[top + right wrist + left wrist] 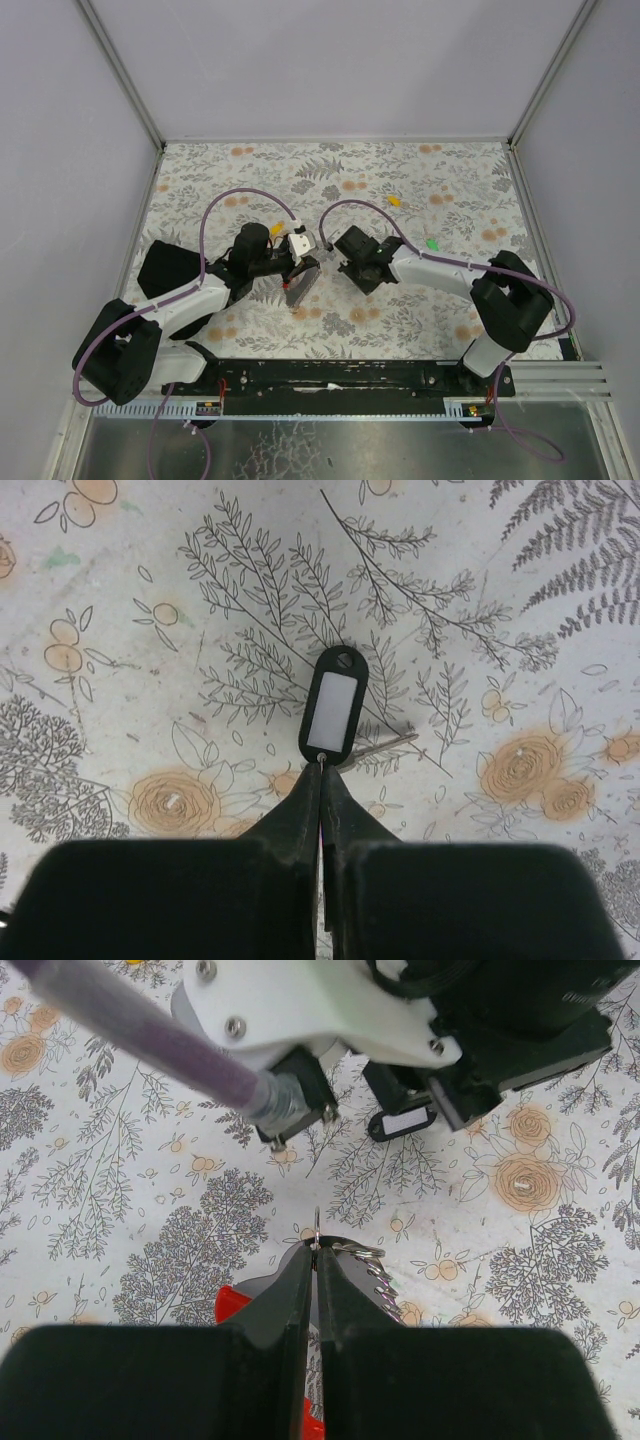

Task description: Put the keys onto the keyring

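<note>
The table (440, 310), covered in a leaf-and-flower print, is boxed in by grey walls (330, 60) on the far, left and right edges. Both arms meet near its middle, so open cloth lies on every side of them, widest toward the far wall.

The left claw (316, 1260) is pinched tight on the keyring (301, 283). A thin silver ring pokes out at its fingertips, a short chain trails just to the right of them, and a red part shows beneath the left finger. The right claw (322, 770), to the right of the left one and close to it, is closed on the lower end of the black-headed key (335, 708), which points away from its tips above bare cloth.

The yellow key (394, 200) and the green key (432, 243) lie loose on the table beyond the right claw, well apart from it and short of the edges.
</note>
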Controlling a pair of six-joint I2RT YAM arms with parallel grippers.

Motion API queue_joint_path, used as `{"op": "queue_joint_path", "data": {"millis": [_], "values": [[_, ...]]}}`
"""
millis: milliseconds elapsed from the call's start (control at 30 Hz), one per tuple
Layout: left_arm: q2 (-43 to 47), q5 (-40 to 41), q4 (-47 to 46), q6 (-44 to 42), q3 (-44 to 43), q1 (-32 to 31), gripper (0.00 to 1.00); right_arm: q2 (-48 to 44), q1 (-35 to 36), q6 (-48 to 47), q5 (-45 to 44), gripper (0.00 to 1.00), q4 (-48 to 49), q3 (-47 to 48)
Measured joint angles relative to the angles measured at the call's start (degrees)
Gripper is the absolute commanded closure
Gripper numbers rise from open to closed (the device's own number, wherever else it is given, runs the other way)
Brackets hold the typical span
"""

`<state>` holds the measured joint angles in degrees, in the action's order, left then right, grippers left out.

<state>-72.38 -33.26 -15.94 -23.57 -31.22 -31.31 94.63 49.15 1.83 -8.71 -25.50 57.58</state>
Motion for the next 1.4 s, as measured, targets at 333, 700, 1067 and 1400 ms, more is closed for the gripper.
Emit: {"op": "queue_joint_path", "data": {"millis": [333,700,1067,1400], "values": [[0.0,0.0,0.0,0.0,0.0,0.0,1.00,-6.2,0.0,2.3,-2.7,1.00,-10.3,2.1],[0.0,-0.2,0.0,0.0,0.0,0.0,1.00,-4.0,0.0,4.6,-0.6,1.00,-22.0,7.6],[0.0,-0.2,0.0,0.0,0.0,0.0,1.00,12.2,0.0,0.5,1.2,0.96,-18.5,18.3],[0.0,0.2,0.0,0.0,0.0,0.4,1.00,19.2,-0.2,-1.8,2.2,0.87,-15.7,22.3]]}}
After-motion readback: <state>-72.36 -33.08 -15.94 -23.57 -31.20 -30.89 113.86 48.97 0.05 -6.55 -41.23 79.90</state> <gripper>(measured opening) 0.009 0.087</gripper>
